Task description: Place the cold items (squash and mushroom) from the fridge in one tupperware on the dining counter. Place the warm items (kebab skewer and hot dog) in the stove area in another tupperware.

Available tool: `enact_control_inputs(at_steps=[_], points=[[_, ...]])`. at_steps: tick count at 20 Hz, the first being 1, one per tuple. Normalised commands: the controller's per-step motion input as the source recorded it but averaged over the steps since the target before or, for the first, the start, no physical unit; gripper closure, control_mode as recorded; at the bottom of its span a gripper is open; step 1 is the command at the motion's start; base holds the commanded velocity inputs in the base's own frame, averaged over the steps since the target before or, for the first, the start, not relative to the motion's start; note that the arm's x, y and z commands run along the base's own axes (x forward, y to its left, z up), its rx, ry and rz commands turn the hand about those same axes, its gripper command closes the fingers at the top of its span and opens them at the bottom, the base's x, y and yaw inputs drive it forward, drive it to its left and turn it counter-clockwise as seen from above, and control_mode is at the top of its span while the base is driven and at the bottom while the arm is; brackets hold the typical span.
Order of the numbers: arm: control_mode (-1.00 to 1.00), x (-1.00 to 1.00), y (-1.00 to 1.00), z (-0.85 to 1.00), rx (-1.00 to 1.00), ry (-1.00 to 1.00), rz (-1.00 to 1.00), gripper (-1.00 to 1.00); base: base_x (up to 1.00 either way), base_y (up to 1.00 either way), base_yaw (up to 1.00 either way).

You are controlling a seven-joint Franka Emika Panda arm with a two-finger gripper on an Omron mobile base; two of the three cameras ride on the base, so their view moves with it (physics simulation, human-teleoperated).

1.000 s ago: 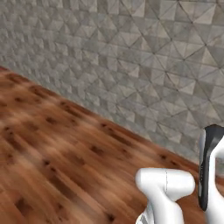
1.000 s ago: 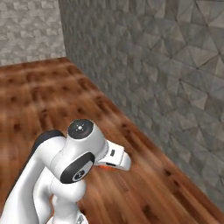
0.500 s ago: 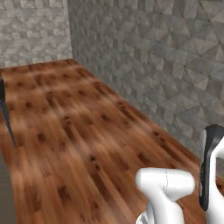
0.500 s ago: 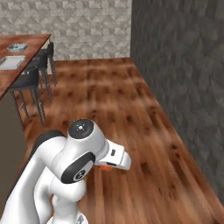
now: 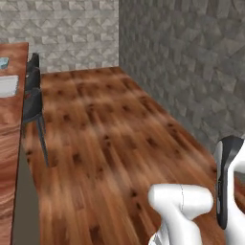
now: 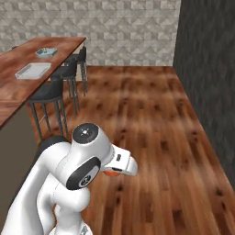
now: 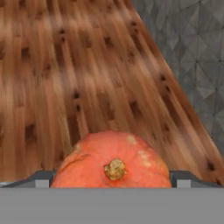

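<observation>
A wooden floor (image 5: 115, 143) runs to grey stone walls (image 5: 191, 62). At the left stands the long dining counter (image 6: 27, 87), with dark bar stools (image 6: 48, 94) along its edge and two tupperware containers (image 6: 33, 70) near its far end. In the hand view an orange squash (image 7: 114, 162), stem up, sits between the gripper (image 7: 114, 177) fingers, grasped with the jaws spread wide.
</observation>
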Motion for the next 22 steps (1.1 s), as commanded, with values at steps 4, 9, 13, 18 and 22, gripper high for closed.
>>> enact_control_inputs(at_steps=[4, 9, 13, 18, 22], points=[[1.00, 0.00, 0.00, 0.00, 0.00, 0.00, 0.00, 1.00, 1.00, -0.06, 0.18], [1.00, 0.00, 0.00, 0.00, 0.00, 0.00, 0.00, 1.00, 1.00, -0.05, 0.11], [1.00, 0.00, 0.00, 0.00, 0.00, 0.00, 0.00, 1.00, 1.00, -0.26, 0.20], [1.00, 0.00, 0.00, 0.00, 0.00, 0.00, 0.00, 1.00, 1.00, -0.36, 0.20], [1.00, 0.00, 0.00, 0.00, 0.00, 0.00, 0.00, 1.00, 1.00, -0.44, 0.19]])
